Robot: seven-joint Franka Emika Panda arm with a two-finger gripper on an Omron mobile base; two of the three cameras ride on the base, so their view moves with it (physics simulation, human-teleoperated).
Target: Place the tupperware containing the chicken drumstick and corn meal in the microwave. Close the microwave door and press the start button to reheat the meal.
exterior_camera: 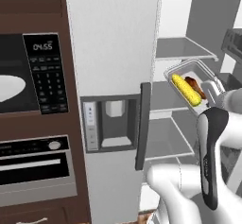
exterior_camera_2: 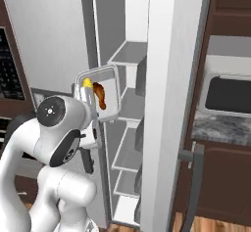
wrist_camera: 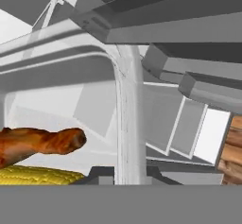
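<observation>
- The tupperware [exterior_camera: 189,83], in the left base view, hangs in the air in front of the open fridge's shelves [exterior_camera: 182,48], carried at the end of the white arm and tipped steeply so its open face shows; the corn [exterior_camera: 185,90] and the chicken drumstick [exterior_camera: 194,86] lie side by side inside. The tilt looks like a result of gripping one rim, and I judge it risks the food sliding.
- The microwave [exterior_camera: 28,72] sits well to the left, its keypad and the round white plate [exterior_camera: 9,87] visible, but the door is still closed.
- In the right base view the tupperware [exterior_camera_2: 100,94] is just above the arm's upper joint, beside the open fridge door [exterior_camera_2: 171,104], clear of the shelves.
- In the hand view the drumstick [wrist_camera: 40,142] and corn [wrist_camera: 38,175] lie close against the lens, with the container's rim [wrist_camera: 127,124] running up from the fingers [wrist_camera: 120,176], which appear to pinch that rim.
</observation>
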